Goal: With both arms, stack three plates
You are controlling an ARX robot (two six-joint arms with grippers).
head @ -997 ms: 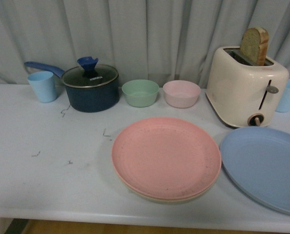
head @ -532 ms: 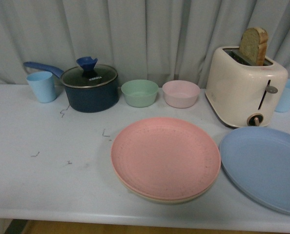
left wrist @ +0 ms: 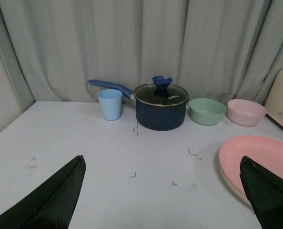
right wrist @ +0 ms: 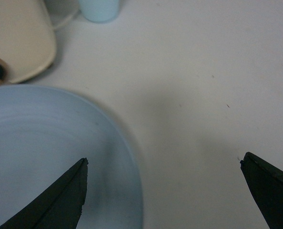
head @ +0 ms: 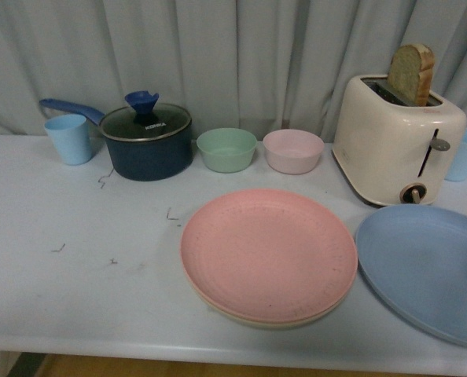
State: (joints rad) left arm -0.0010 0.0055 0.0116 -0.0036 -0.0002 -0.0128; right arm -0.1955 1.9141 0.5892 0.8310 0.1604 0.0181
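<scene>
The pink plate [head: 269, 253] lies on the beige plate [head: 241, 312], of which only the rim shows. The blue plate [head: 426, 267] lies flat to their right, apart from them. Only a sliver of my right gripper shows in the front view. My left gripper [left wrist: 161, 159] is open and empty above bare table, with the pink plate [left wrist: 265, 160] by one fingertip. My right gripper [right wrist: 164, 161] is open and empty above the blue plate's [right wrist: 46, 152] edge, one finger over the plate and the other over the table.
A cream toaster [head: 395, 141] with a bread slice [head: 411, 73] stands behind the blue plate. A green bowl [head: 226, 149], a pink bowl [head: 292, 150], a dark lidded pot [head: 145, 141] and two light blue cups [head: 68, 138] stand along the back by the curtain.
The front view shifts slightly sideways and back. The plates and other things have not moved.
</scene>
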